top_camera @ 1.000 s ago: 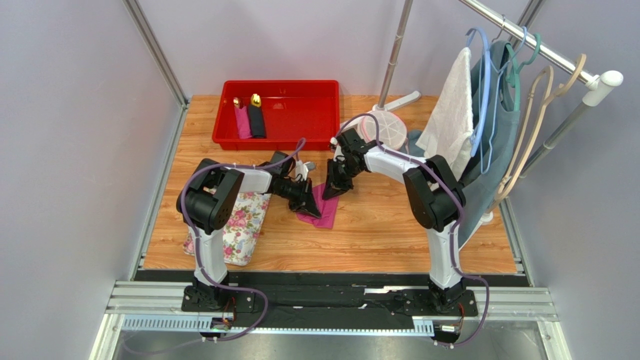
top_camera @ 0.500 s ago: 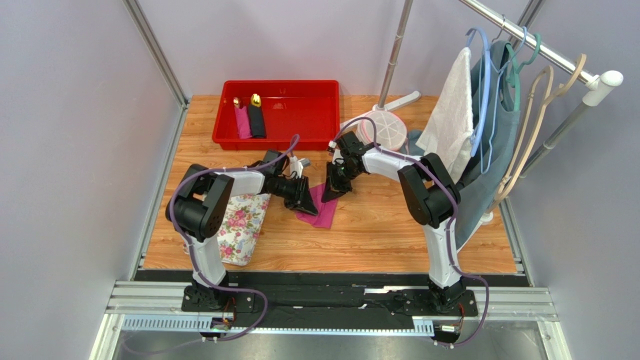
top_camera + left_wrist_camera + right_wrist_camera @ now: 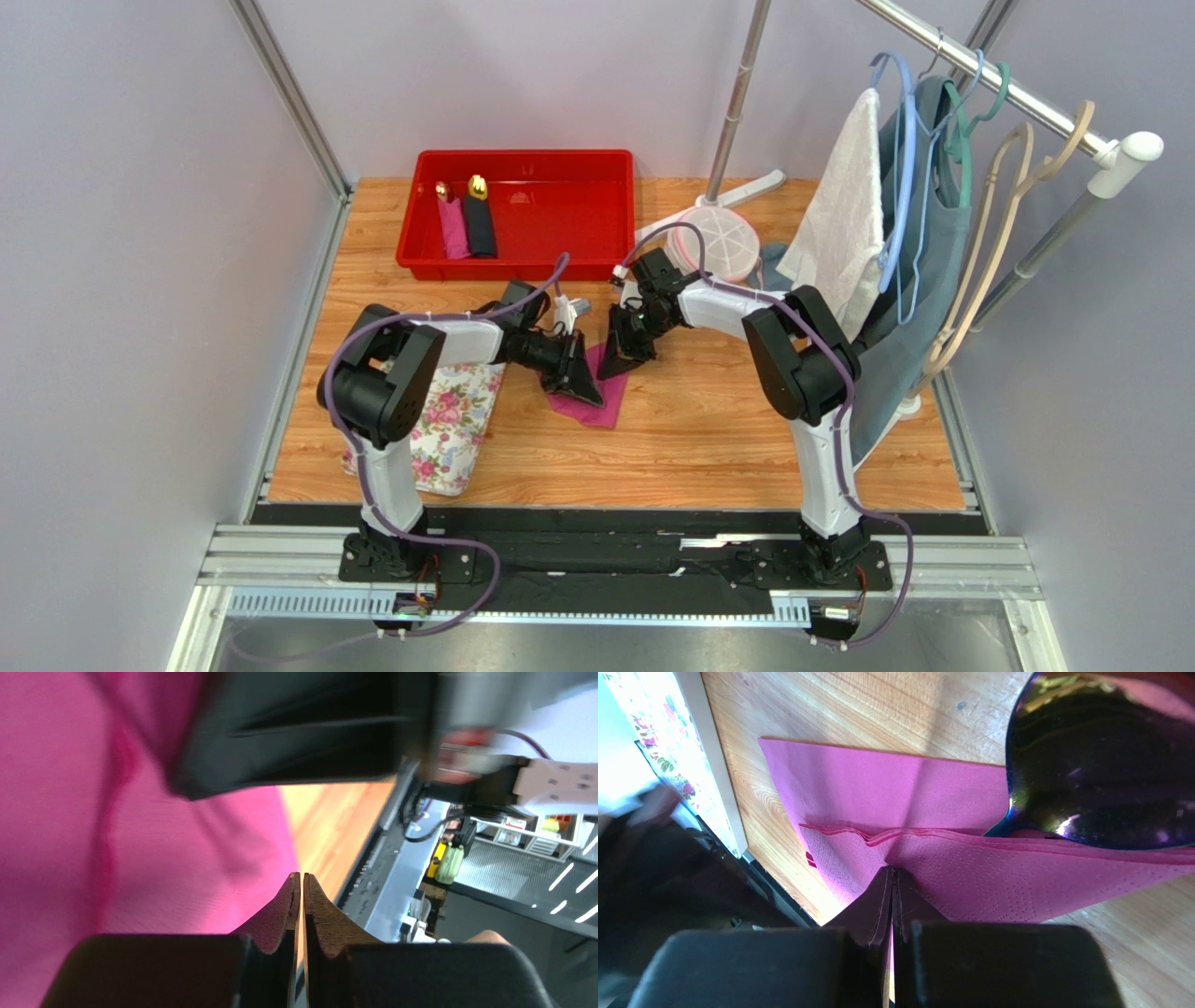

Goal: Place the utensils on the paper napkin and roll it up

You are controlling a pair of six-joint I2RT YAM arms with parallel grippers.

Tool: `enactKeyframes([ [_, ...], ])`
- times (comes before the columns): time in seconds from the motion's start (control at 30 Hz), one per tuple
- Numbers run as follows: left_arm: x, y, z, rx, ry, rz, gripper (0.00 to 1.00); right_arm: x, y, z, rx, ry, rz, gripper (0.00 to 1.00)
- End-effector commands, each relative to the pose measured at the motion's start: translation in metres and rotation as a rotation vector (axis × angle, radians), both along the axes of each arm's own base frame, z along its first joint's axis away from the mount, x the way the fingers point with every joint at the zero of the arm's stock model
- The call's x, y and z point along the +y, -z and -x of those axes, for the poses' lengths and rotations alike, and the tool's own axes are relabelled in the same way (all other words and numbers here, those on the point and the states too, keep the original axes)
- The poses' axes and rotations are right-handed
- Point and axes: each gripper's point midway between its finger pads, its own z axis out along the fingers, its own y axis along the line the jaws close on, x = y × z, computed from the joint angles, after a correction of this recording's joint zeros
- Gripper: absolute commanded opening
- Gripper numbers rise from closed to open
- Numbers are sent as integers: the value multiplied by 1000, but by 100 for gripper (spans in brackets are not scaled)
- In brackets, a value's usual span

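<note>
right gripper: I am clamping my fingers together on a folded edge of the paper napkin, and the paper is puckering toward my tips.
left gripper: I am holding my fingers almost together, with only a thin slit showing, right at the napkin's edge; I cannot tell whether any paper is caught there.
paper napkin: it is lying partly folded on the wooden surface, between my two grippers, near the middle.
utensils: one purple-tinted spoon bowl is poking out of the napkin's fold; the rest is hiding under the paper.
floral cloth: it is lying on the left, beside my left arm.
red bin: it is sitting at the far edge, holding a pink roll and a black roll.
</note>
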Motion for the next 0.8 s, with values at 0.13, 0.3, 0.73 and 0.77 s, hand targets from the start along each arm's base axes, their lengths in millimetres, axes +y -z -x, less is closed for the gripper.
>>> enactKeyframes([
  [0.13,15,60,-6,79,-55,-172,0,-9,19,7,-23,-35,68,0],
  [0.3,23,76,-1,123,-70,-198,0,5,-30,-15,-101,-26,-28,9],
  [0.73,24,75,-5,116,-84,-193,0,5,-40,10,8,-26,-74,13],
  [0.77,24,75,-5,119,-84,-193,0,6,-37,13,16,-33,-69,13],
])
